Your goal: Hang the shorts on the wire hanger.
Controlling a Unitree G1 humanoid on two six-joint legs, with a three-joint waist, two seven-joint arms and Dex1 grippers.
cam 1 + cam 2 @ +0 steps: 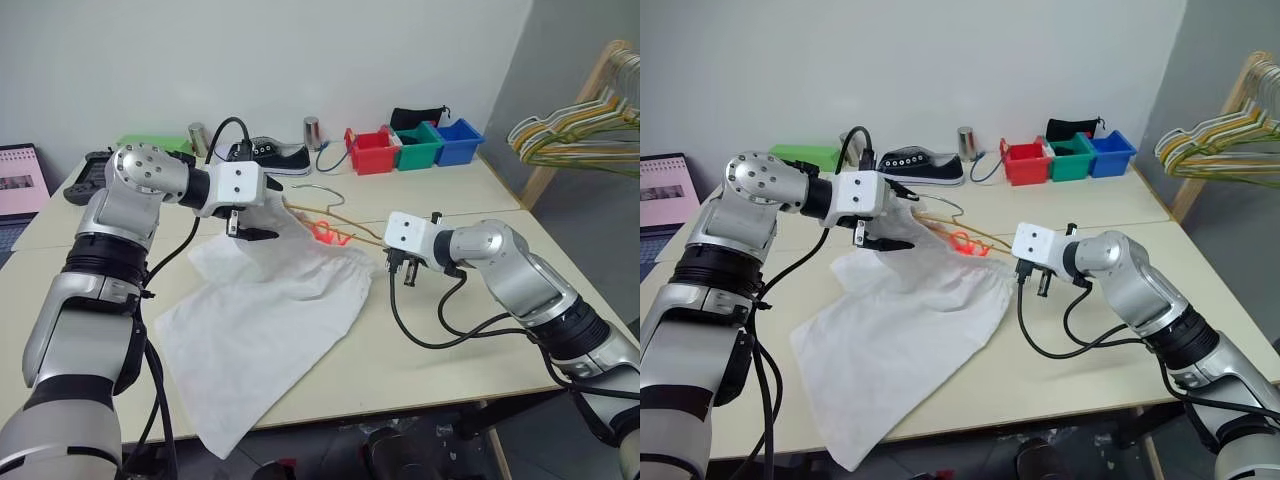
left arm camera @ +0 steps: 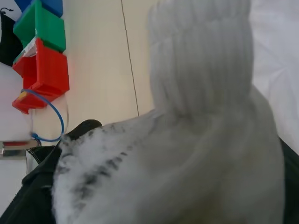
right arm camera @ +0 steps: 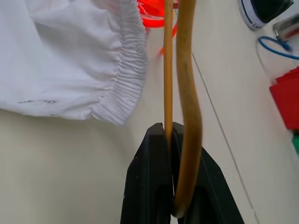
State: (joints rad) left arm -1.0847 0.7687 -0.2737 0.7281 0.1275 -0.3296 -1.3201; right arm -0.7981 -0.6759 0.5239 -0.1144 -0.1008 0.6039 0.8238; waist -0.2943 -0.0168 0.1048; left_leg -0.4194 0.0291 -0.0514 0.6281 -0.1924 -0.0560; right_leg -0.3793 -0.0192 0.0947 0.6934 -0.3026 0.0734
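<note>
Beige tabletop (image 1: 440, 330), white shorts (image 1: 260, 330) spread, grey wall (image 1: 300, 50) behind

shorts (image 1: 262, 315): lower centre of the frame, spread on the table (image 1: 450, 345), one end hanging over its near edge
left gripper (image 1: 252, 228): centre, at the shorts' upper end, fabric between its fingers
wire hanger (image 1: 318, 213): right of the left gripper, running to the right gripper (image 1: 398, 268)
sneaker (image 1: 272, 155): behind, upper centre
bins (image 1: 415, 146): upper right, in a row
hanger cluster (image 1: 575, 130): far right edge
</note>
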